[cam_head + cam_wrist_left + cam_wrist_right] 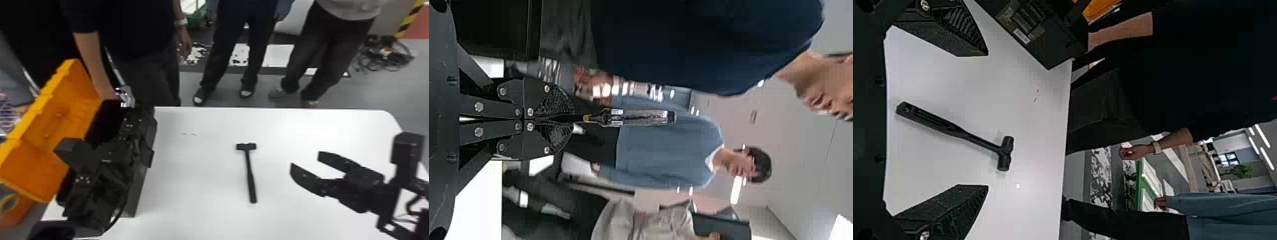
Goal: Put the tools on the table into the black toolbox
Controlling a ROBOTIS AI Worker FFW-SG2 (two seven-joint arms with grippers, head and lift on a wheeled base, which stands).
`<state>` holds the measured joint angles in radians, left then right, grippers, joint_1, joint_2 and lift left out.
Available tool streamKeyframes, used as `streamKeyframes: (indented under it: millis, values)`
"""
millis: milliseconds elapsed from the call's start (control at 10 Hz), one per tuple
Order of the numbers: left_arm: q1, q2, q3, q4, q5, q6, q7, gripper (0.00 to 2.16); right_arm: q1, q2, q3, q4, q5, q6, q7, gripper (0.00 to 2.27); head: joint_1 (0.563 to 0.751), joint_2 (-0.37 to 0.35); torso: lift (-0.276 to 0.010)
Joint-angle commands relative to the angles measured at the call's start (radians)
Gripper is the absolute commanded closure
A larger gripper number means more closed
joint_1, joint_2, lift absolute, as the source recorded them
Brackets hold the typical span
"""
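Left end effector [131,110]: closed on a shiny-handled tool [644,117], above the far part of the toolbox [138,188]. Right end effector [305,159]: wide, above the worktop [198,178]. Hammer [250,172]: one, black, flat on the worktop between toolbox and right end effector. Lid [57,118]: orange, open.

I see a white table [198,178]; on it, in front of me, a black hammer [250,169] lies flat, head pointing away, and a black toolbox [138,188] stands open to its left.
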<state>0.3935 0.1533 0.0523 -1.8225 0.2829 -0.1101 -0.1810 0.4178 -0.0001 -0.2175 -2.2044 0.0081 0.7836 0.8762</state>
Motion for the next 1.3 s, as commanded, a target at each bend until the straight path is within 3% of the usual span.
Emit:
streamKeyframes:
  millis: [0,400,700,800,900,1000,1200]
  values:
    - [-0.002,-0.001,0.05,0.04,-0.011,-0.032,0.003,2.14,0.013,0.001,-0.036,0.002,-0.05,-0.042,0.0,0.07,0.695,0.101,-0.039]
    - [-0.032,-0.004,0.07,0.152,-0.038,-0.136,0.052,2.14,0.058,0.001,-0.08,0.034,-0.163,-0.263,-0.008,0.07,0.695,0.155,-0.039]
    - [-0.074,-0.004,0.089,0.281,-0.044,-0.216,0.06,2.14,0.116,0.001,-0.148,0.078,-0.204,-0.41,-0.013,0.07,0.695,0.153,-0.039]
    - [-0.07,-0.006,0.096,0.284,-0.039,-0.231,0.06,1.88,0.127,0.001,-0.174,0.081,-0.223,-0.422,-0.011,0.08,0.695,0.148,-0.039]
    - [-0.056,-0.006,0.1,0.276,-0.034,-0.262,0.06,0.68,0.137,0.001,-0.186,0.087,-0.231,-0.438,-0.011,0.08,0.695,0.141,-0.039]
    - [-0.027,-0.008,0.103,0.249,-0.025,-0.262,0.061,0.0,0.139,0.001,-0.189,0.095,-0.231,-0.441,-0.01,0.08,0.695,0.135,-0.039]
    - [0.027,-0.008,0.109,0.149,-0.024,-0.197,0.075,0.01,0.139,0.001,-0.189,0.11,-0.235,-0.447,-0.011,0.08,0.695,0.132,-0.039]
